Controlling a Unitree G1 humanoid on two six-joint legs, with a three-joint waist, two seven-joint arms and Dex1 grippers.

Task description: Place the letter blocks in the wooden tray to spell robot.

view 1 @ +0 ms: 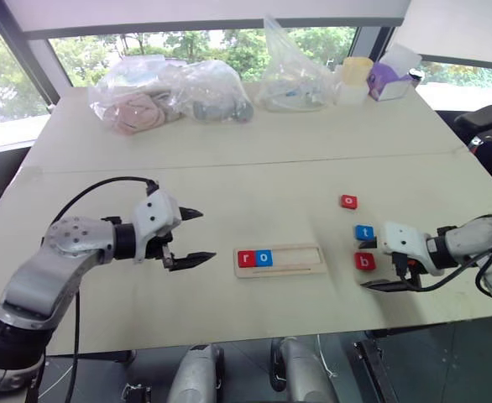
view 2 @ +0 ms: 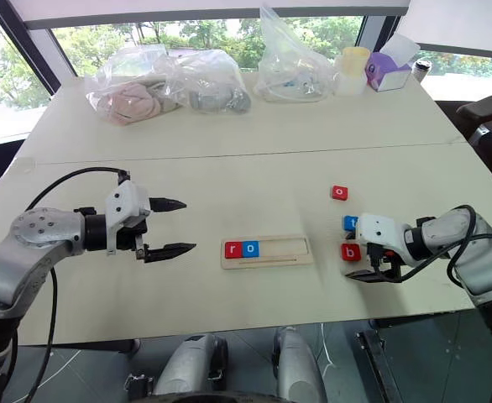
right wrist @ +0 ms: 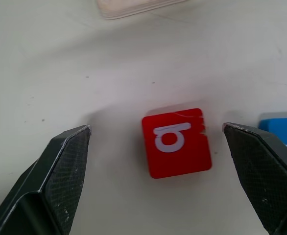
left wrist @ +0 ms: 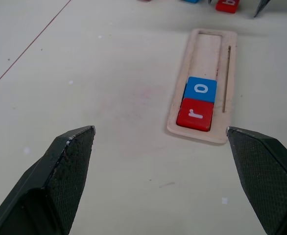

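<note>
A long wooden tray (view 1: 280, 259) lies in the middle of a pale desk (view 1: 229, 143). Two of its five places are filled: a red r block (view 1: 247, 259) at the tray's left end and a blue o block (view 1: 264, 258) touching it. The remaining three places are bare wood.

Three blocks are left, all on the desk to the right of the tray: a red b block (view 1: 364, 261) nearest it, a blue t block (view 1: 363, 232) just behind that, and a red o block (view 1: 349, 201) farther back.

The right claw (right wrist: 158, 134) is wide open, its fingers either side of the red b block without touching it. The left claw (view 1: 186, 238), also wide open and empty, hovers left of the tray.

By this, the spelling looks under half done, with b likely next.
</note>
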